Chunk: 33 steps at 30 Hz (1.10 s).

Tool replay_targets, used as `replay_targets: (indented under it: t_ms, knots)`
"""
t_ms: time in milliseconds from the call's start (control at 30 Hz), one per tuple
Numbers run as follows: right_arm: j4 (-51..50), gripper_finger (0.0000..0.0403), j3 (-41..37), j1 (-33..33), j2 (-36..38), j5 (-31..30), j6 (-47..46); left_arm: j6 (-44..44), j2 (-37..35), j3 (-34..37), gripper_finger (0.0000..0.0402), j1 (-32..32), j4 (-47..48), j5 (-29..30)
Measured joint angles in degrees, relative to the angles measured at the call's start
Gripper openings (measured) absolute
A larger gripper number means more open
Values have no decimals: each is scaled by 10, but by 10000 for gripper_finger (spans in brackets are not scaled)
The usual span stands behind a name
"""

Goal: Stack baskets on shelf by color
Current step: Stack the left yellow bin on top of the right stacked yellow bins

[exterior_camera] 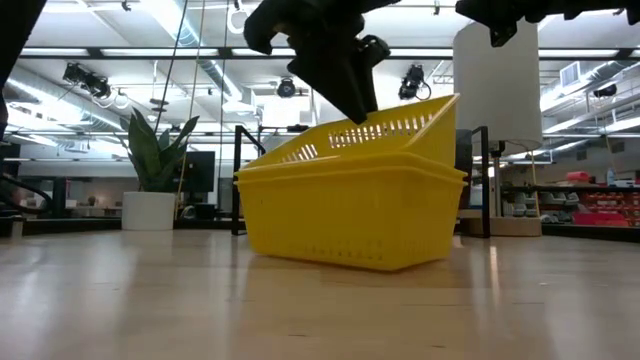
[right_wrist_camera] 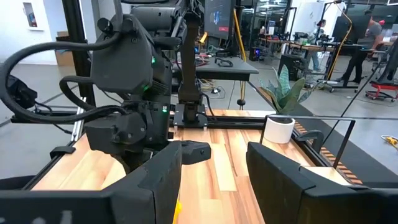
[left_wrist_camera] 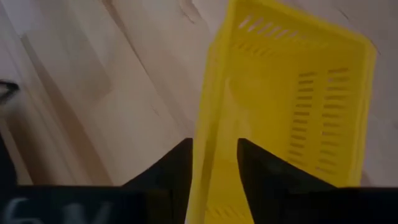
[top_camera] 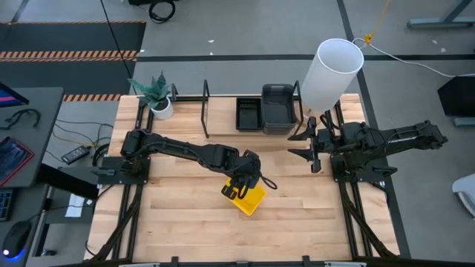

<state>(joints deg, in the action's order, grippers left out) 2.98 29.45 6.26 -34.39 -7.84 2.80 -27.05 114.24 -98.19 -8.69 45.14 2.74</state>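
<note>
1. The surface (top_camera: 185, 208) is seen from above as a big wooden top, with the shelf (top_camera: 223, 119) along its far edge, between thin black uprights.
2. On that shelf a smoky grey basket (top_camera: 277, 107) sits just beside a smaller black basket (top_camera: 248, 113). A white cylinder (top_camera: 330, 74) rises near the far right corner and a potted plant (top_camera: 157, 96) stands at the far left corner.
3. The yellow baskets (exterior_camera: 350, 205) are found around the middle of the surface, a bit toward the near edge: one sits tilted inside another. Whether a third is nested in there can't be told.
4. The left hand (top_camera: 241, 184) is placed right over the stack's left rim. In the left wrist view the rim runs up between the two fingers (left_wrist_camera: 171, 168), which are spread a little with gaps showing, so it looks let go rather than clamped.
5. The shelf lies well away toward the far edge from that hand, so the stack would probably need regripping and carrying there. The left arm is clearly the nearer one.
6. The right hand (top_camera: 312, 148) is parked near the right edge, fingers apart, nothing held.
</note>
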Motion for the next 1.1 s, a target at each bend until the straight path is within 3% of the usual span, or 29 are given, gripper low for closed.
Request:
replay_targets:
  t_ms: [167,333,533,833,967,1100]
  knots:
    - [11,185,0,0,0,0,4,31,1,0,129,2,24,0]
    - [13,185,0,0,-2,0,4,43,2,0,91,10,32,-3]
    - [13,185,0,0,-3,0,4,74,2,0,16,31,45,-89]
    - [13,185,0,0,-3,0,4,85,3,0,23,41,76,-176]
    - [13,185,0,0,-4,1,4,87,3,0,22,39,73,-165]
    - [13,185,0,0,-5,1,4,102,3,0,64,40,74,-154]
